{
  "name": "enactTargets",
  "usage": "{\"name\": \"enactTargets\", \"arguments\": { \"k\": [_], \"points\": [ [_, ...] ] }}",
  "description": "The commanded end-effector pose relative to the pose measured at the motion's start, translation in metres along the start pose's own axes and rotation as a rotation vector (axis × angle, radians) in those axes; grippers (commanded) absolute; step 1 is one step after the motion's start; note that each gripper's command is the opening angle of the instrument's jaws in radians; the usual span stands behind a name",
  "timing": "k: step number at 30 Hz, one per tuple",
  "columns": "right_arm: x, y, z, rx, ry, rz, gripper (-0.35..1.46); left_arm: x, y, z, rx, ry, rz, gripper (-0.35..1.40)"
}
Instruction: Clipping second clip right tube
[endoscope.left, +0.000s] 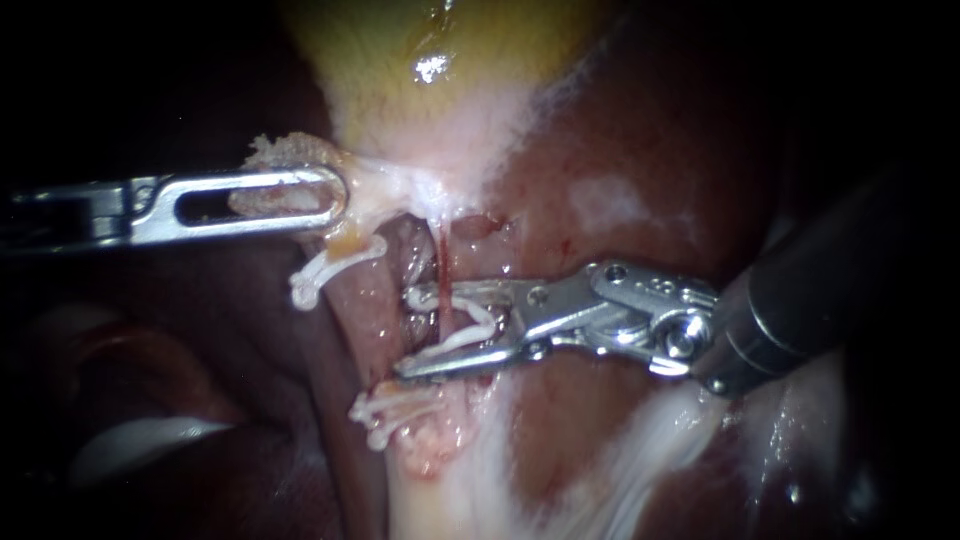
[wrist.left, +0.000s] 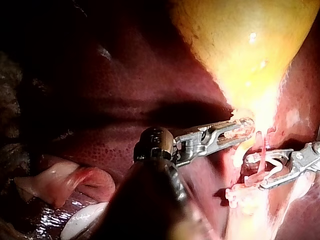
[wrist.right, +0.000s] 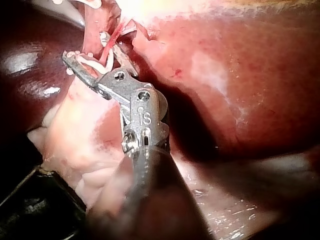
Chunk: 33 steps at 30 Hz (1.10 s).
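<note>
Right tool (endoscope.left: 405, 333), jaws spread, cradles a clip (endoscope.left: 470, 335) straddling the right tube (endoscope.left: 441, 262), seemingly ready to close; left tool (endoscope.left: 335, 195) pinches the gallbladder (endoscope.left: 440, 100) neck, likely for tension.

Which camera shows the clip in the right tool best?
The endoscope view: the clip shows whole in the right instrument. The left wrist view shows it small; the right wrist view half hides it.

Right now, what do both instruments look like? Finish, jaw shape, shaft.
Left instrument: bright silver metal, long flat jaws with a rounded tip and an oblong slot, dark round shaft. Right instrument: silver, slimmer tapered jaws, hinged links with visible pins and screws, on a glossy dark grey cylindrical shaft. No cables visible.
</note>
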Motion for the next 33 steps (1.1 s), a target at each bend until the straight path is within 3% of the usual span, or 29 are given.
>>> {"name": "enactTargets", "arguments": {
  "k": [1,18,33],
  "points": [
    [0.0001,-0.0002,0.0000,0.008,0.000,0.000,0.50,0.0000,0.0000,0.0000,0.000,0.000,0.000,-0.25],
    [0.0001,-0.0008,0.0001,0.035,0.001,0.000,0.49,0.0000,0.0001,0.0000,0.001,0.001,0.000,-0.25],
    [0.0004,-0.0024,0.0007,0.098,0.009,0.009,0.48,-0.0001,0.0004,-0.0001,0.002,0.001,0.001,-0.25]
  ]
}}
